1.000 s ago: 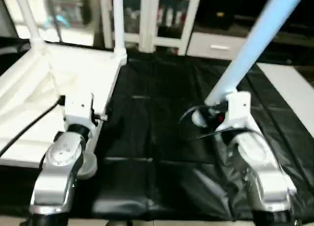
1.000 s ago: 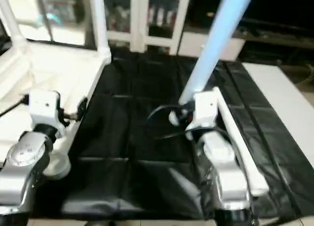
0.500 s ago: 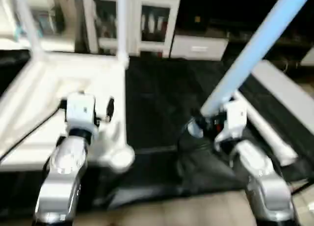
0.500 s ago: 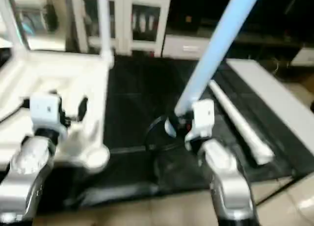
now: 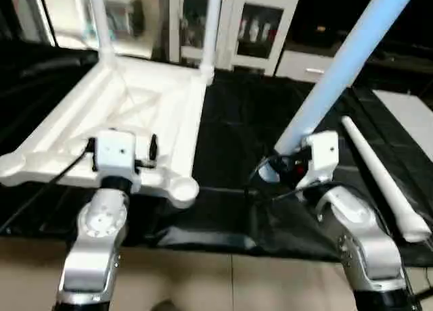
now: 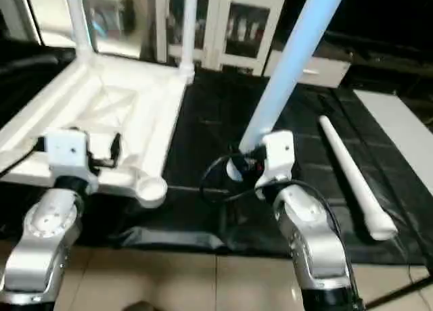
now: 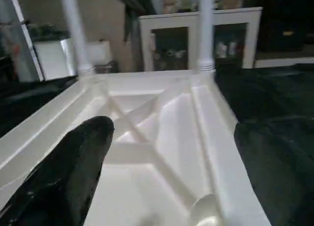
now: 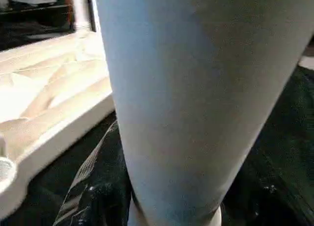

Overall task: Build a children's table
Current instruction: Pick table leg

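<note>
Left eye view: a stiff, likely light tube leg (image 5: 345,61) is clasped near its thick end by the right gripper (image 5: 287,163); the left gripper (image 7: 162,186) is spread above the table top (image 5: 128,115).

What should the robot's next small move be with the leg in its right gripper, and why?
Probably swing the held leg left toward the empty near corner socket. The right gripper holds it raised, two legs already stand in the tabletop's far sockets, and the left gripper waits open there.
</note>
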Available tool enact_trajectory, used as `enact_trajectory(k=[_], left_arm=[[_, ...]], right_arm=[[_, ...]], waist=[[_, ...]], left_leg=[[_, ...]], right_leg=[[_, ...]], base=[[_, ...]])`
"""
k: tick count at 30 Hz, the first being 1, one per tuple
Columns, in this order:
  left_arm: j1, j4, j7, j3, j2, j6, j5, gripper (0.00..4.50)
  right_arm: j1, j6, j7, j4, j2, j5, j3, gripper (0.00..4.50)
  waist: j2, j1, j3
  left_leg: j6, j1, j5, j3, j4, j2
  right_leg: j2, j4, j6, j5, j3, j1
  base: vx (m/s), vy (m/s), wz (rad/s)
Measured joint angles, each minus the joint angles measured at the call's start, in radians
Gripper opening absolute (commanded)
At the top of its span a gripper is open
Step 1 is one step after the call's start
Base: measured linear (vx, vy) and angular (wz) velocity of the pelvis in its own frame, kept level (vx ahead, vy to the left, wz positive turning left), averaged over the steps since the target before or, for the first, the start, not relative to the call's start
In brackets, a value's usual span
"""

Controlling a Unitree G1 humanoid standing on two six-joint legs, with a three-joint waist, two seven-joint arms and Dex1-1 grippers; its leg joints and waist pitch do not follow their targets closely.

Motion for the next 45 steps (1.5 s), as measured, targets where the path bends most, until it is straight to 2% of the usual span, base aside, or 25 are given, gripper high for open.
enact_trajectory(k=[1,2,4,9,11,13,14,16,17,18,19,20,22,23,24,25,26,27,28,29,32,34,38,43,45], left_arm=[[-0.008,0.001,-0.009,0.003,0.003,-0.002,-0.006,4.43],[-0.007,0.007,-0.02,0.007,0.012,-0.002,-0.012,4.43],[-0.018,0.019,-0.039,0.004,0.019,-0.007,-0.015,4.43],[-0.055,0.021,-0.088,-0.021,0.03,-0.018,-0.021,4.43],[-0.057,0.022,-0.103,-0.026,0.035,-0.02,-0.023,4.43],[-0.06,0.023,-0.108,-0.034,0.035,-0.02,-0.025,4.43],[-0.061,0.023,-0.114,-0.034,0.038,-0.02,-0.027,4.43],[-0.061,0.023,-0.119,-0.031,0.041,-0.02,-0.028,4.43],[-0.053,0.026,-0.123,-0.019,0.048,-0.02,-0.032,4.43],[-0.051,0.034,-0.123,-0.002,0.055,-0.018,-0.033,4.43],[-0.052,0.037,-0.124,0.009,0.063,-0.017,-0.034,4.43],[-0.053,0.037,-0.124,0.011,0.062,-0.017,-0.035,4.43],[-0.054,0.038,-0.126,0.005,0.059,-0.017,-0.037,4.43],[-0.054,0.038,-0.129,0.004,0.055,-0.018,-0.043,4.43],[-0.055,0.037,-0.136,0.004,0.046,-0.019,-0.056,4.43],[-0.055,0.041,-0.144,0.003,0.028,-0.02,-0.068,4.43],[-0.052,0.04,-0.157,-0.024,0.003,-0.022,-0.086,4.43],[-0.05,0.04,-0.169,-0.035,0.002,-0.023,-0.096,4.43],[-0.047,0.039,-0.176,-0.034,0.002,-0.024,-0.106,4.43],[-0.038,0.038,-0.192,-0.026,0.003,-0.029,-0.126,4.43],[-0.004,0.037,-0.223,-0.015,0.003,-0.032,-0.159,4.43],[0.026,0.035,-0.282,-0.015,0.012,-0.035,-0.21,4.43],[0.053,0.02,-0.479,-0.017,0.099,-0.039,-0.32,4.43],[-0.053,0.122,-0.787,-0.058,0.337,-0.064,-0.323,4.43],[-0.081,0.18,-0.897,-0.072,0.398,-0.079,-0.318,4.43]], right_arm=[[0.005,0.001,0.0,0.003,0.0,0.0,-0.001,1.89],[0.005,0.004,0.002,0.005,0.009,0.001,0.006,1.89],[0.005,0.005,0.008,0.004,0.02,0.011,0.013,1.89],[0.005,0.005,0.009,0.003,0.019,0.01,0.024,1.89],[0.01,0.004,0.007,0.003,0.025,0.01,0.023,1.89],[0.02,0.004,0.003,0.003,0.025,0.009,0.02,1.89],[0.021,0.004,0.002,0.002,0.027,0.009,0.021,1.89],[0.026,0.004,0.001,-0.004,0.033,0.009,0.023,1.89],[0.02,0.004,0.002,-0.006,0.043,0.01,0.036,1.89],[0.012,0.004,0.006,-0.013,0.054,0.013,0.047,1.89],[0.013,0.004,0.008,-0.024,0.06,0.019,0.049,1.89],[0.014,0.003,0.008,-0.027,0.056,0.023,0.048,1.89],[0.016,0.003,0.006,-0.026,0.046,0.021,0.044,1.89],[0.016,0.003,0.0,-0.025,0.044,0.015,0.042,1.89],[0.016,0.0,-0.009,-0.024,0.042,0.009,0.039,1.89],[0.023,-0.001,-0.018,-0.018,0.034,0.006,0.026,1.89],[0.026,-0.001,-0.028,-0.006,0.025,0.001,0.0,1.89],[0.026,-0.001,-0.036,-0.005,0.025,0.0,-0.017,1.89],[0.024,-0.002,-0.042,-0.006,0.026,0.0,-0.029,1.89],[0.023,-0.002,-0.05,-0.006,0.027,0.001,-0.04,1.89],[0.025,0.0,-0.054,-0.011,0.036,0.007,-0.031,1.89],[0.034,0.005,-0.048,-0.022,0.029,0.01,-0.026,1.89],[0.055,0.015,0.02,-0.049,-0.028,0.032,-0.023,1.89],[0.042,0.039,0.182,-0.053,-0.131,0.107,-0.036,1.89],[0.042,0.042,0.244,-0.052,-0.165,0.127,-0.038,1.89]], waist=[[0.001,0.0,0.0],[0.0,-0.006,0.002],[0.0,-0.004,0.002],[0.01,0.025,0.013],[0.021,0.029,0.02],[0.034,0.028,0.023],[0.04,0.031,0.026],[0.047,0.033,0.028],[0.047,0.028,0.029],[0.042,0.024,0.027],[0.042,0.022,0.026],[0.04,0.018,0.024],[0.028,0.011,0.021],[0.01,0.006,0.019],[-0.016,0.003,0.02],[-0.021,0.006,0.019],[-0.015,0.029,0.019],[-0.012,0.037,0.019],[-0.008,0.04,0.017],[0.0,0.04,0.014],[0.001,0.029,0.013],[0.002,0.027,0.014],[0.004,0.019,0.016],[0.008,0.017,0.022],[0.009,0.018,0.022]], left_leg=[[0.001,0.0,0.02,0.017,-0.012,0.016],[0.006,-0.002,0.022,0.023,-0.011,0.021],[0.004,0.0,0.021,0.028,-0.012,0.023],[0.006,0.013,0.02,0.07,-0.016,0.035],[0.013,0.016,0.015,0.064,-0.023,0.032],[0.034,0.012,0.003,0.056,-0.016,0.035],[0.036,0.011,0.002,0.054,-0.01,0.037],[0.039,0.009,0.003,0.045,-0.003,0.036],[0.05,0.021,-0.004,0.049,-0.006,0.026],[0.059,0.026,-0.012,0.049,-0.002,0.013],[0.067,0.03,-0.02,0.049,0.006,0.008],[0.072,0.039,-0.032,0.053,0.011,-0.002],[0.075,0.053,-0.047,0.068,0.016,-0.018],[0.071,0.064,-0.055,0.085,0.016,-0.031],[0.064,0.071,-0.061,0.098,0.019,-0.045],[0.072,0.077,-0.07,0.107,0.026,-0.041],[0.097,0.078,-0.085,0.096,0.039,-0.037],[0.097,0.072,-0.085,0.077,0.039,-0.037],[0.078,0.068,-0.073,0.067,0.021,-0.031],[0.018,0.061,-0.051,0.063,0.02,-0.017],[0.017,0.038,-0.051,0.064,0.024,-0.014],[0.017,0.036,-0.051,0.065,0.025,-0.012],[0.023,0.039,-0.055,0.082,0.024,-0.003],[0.019,0.056,-0.054,0.103,0.022,0.006],[0.019,0.057,-0.054,0.105,0.022,0.006]], right_leg=[[0.002,-0.003,-0.001,0.008,-0.001,-0.011],[0.002,-0.002,0.002,0.015,0.0,-0.016],[0.001,-0.002,-0.001,0.015,0.0,-0.015],[-0.007,-0.005,0.007,0.013,0.008,-0.006],[-0.028,-0.03,0.014,0.01,-0.031,0.02],[-0.045,-0.067,0.02,0.008,-0.086,0.056],[-0.053,-0.085,0.029,0.011,-0.113,0.08],[-0.055,-0.11,0.039,0.008,-0.135,0.109],[-0.047,-0.087,0.015,-0.009,-0.098,0.099],[-0.041,-0.028,-0.009,-0.023,-0.063,0.072],[-0.03,0.037,-0.005,-0.025,-0.039,0.038],[-0.029,0.078,0.002,-0.024,-0.026,-0.009],[-0.034,0.082,0.024,-0.009,-0.011,-0.076],[-0.037,0.041,0.023,0.016,0.009,-0.1],[-0.043,0.004,0.016,0.077,0.034,-0.1],[-0.043,0.011,0.012,0.092,0.043,-0.095],[-0.033,0.006,0.006,0.087,0.051,-0.088],[-0.029,0.005,0.002,0.085,0.05,-0.087],[-0.023,0.008,0.0,0.083,0.049,-0.087],[-0.017,0.015,0.002,0.084,0.044,-0.089],[-0.017,0.003,0.006,0.093,0.038,-0.101],[-0.018,-0.007,0.0,0.095,0.035,-0.101],[-0.021,-0.018,-0.002,0.103,0.035,-0.094],[-0.026,-0.018,0.005,0.103,0.035,-0.083],[-0.028,-0.018,0.005,0.102,0.034,-0.082]], base=[[0.0,0.0,0.0],[-0.059,-0.001,-0.02],[0.0,0.0,0.0],[0.0,0.0,0.0],[0.0,0.0,0.0],[0.051,0.065,0.4],[0.086,0.082,0.56],[0.135,0.078,0.62],[0.209,0.056,0.48],[0.203,0.048,0.2],[0.203,0.048,0.2],[0.137,0.04,0.1],[0.119,0.006,0.1],[0.11,-0.058,0.02],[0.101,-0.124,0.13],[0.101,-0.124,0.13],[0.109,-0.112,0.1],[0.107,-0.073,-0.12],[0.107,-0.073,-0.12],[0.093,-0.033,-0.06],[0.05,0.011,0.02],[0.0,0.0,0.0],[0.0,0.0,0.0],[-0.041,0.001,0.02],[0.0,0.0,0.0]])
